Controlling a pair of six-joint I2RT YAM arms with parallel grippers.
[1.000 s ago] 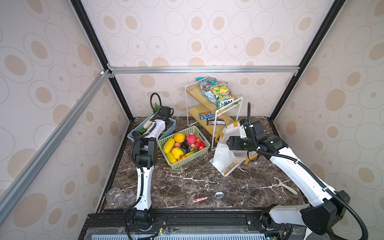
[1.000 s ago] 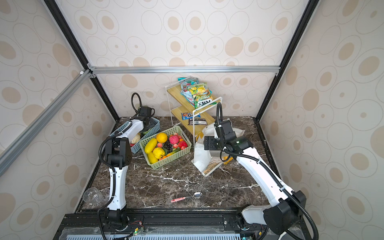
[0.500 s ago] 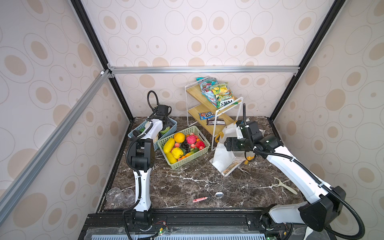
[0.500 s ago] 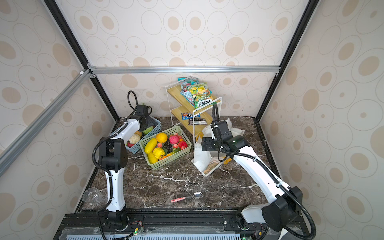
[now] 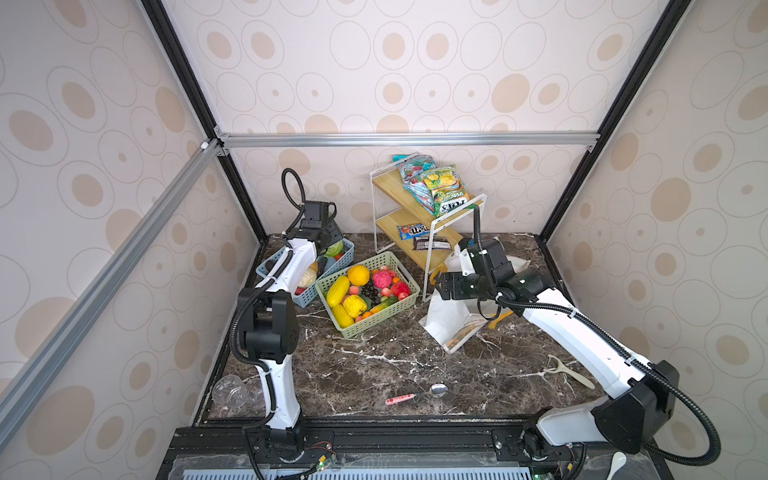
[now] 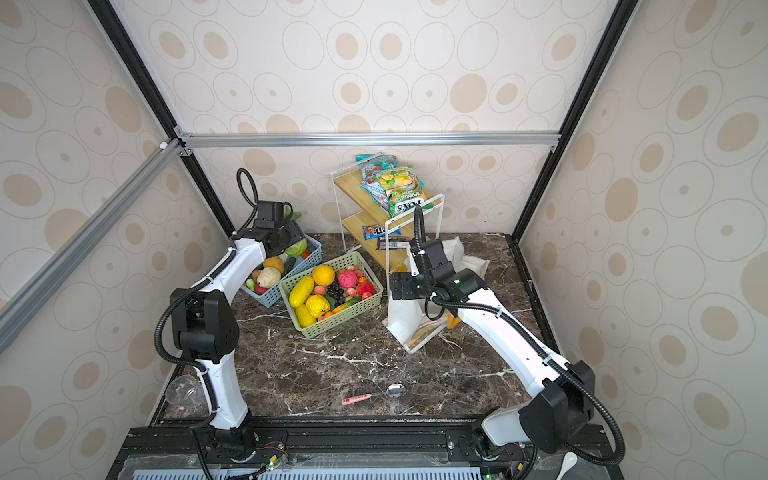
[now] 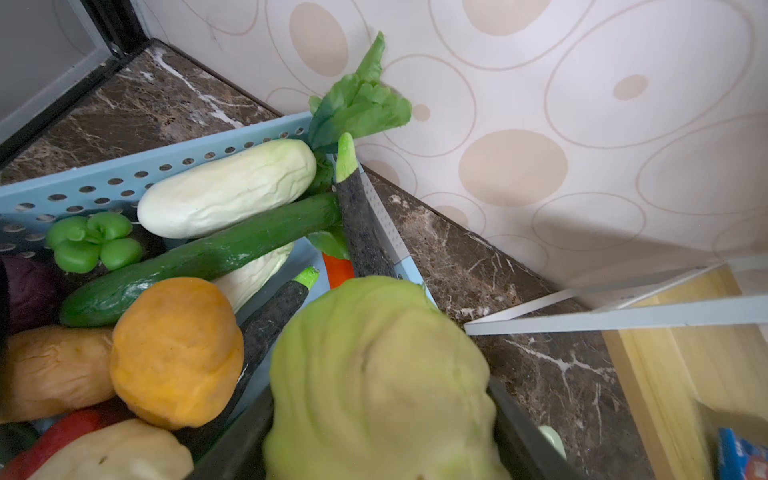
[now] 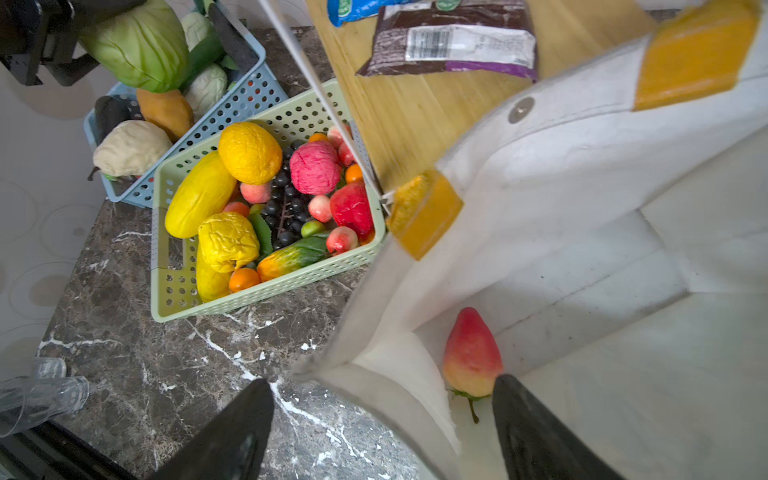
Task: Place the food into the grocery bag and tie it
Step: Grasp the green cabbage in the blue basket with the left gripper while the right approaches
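My left gripper (image 7: 374, 436) is shut on a round light-green cabbage (image 7: 374, 374), held just above the blue basket (image 7: 124, 170) of vegetables at the back left; both top views show the cabbage (image 5: 334, 249) (image 6: 296, 248) there. The white grocery bag (image 5: 449, 320) (image 8: 582, 187) with yellow straps stands on the right. My right gripper (image 8: 382, 384) is open astride its rim, one finger outside over the table and one inside. A red-yellow fruit (image 8: 471, 353) lies in the bag. More food fills the green basket (image 5: 374, 324) in the middle.
A wooden shelf rack (image 5: 415, 199) with snack packets stands at the back, close behind the bag. A pink-handled spoon (image 5: 415, 395) and a peeler (image 5: 569, 372) lie near the front. Clear plastic cups (image 5: 232, 390) sit at the front left corner.
The left gripper has risen a little with the cabbage and its elbow has swung outward. The right gripper has slid slightly left at the bag's mouth.
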